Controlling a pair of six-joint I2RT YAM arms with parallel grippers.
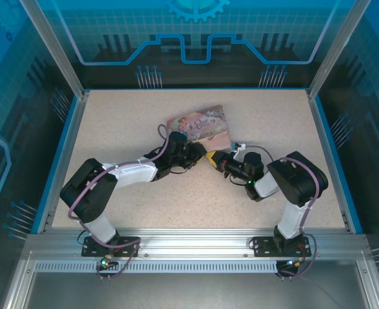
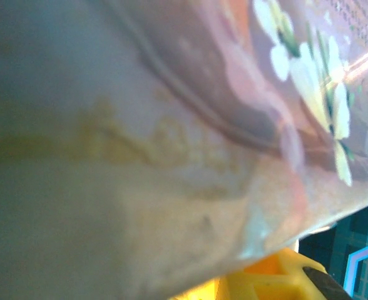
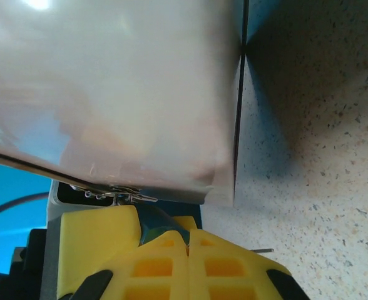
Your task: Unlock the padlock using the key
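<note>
**Ana:** Start with the big things. What's in there?

**Ben:** A speckled table (image 1: 273, 116) inside a blue-walled cell. The left arm (image 1: 122, 177) and the right arm (image 1: 292, 183) both bend inward from the near edge and meet close to the middle.

**Ana:** What do they meet at?

**Ben:** At the near edge of a flat pink tin (image 1: 199, 125) with an illustrated lid, which lies a little aslant on the table. The left wrist camera sits right against it, so its flowers are one big blur (image 2: 171, 125). The right wrist camera looks along its pale side (image 3: 109, 94), with the table (image 3: 309, 156) to the right.

**Ana:** And the claws?

**Ben:** From above, the left gripper (image 1: 193, 153) is at the tin's near edge. Its own camera catches just one yellow finger (image 2: 265, 281) at the bottom, so I can't tell whether it is spread or closed. The right gripper (image 1: 216, 161) is just beside it, nearly touching. In its wrist view the two yellow fingers are pressed together (image 3: 189, 240) with only a seam between them. I can't make out anything pinched there.

**Ana:** Where's the padlock?

**Ben:** As best I can tell, the padlock (image 3: 154, 219) is the dark blue patch just above those fingertips, under the tin's lower edge. A few small metal links (image 3: 115, 194) sit against that edge. It's too blurred to be sure.

**Ana:** Anything smaller?

**Ben:** A thin dark sliver (image 3: 262, 250) on the table right of the fingers. It's too small to name.
</note>
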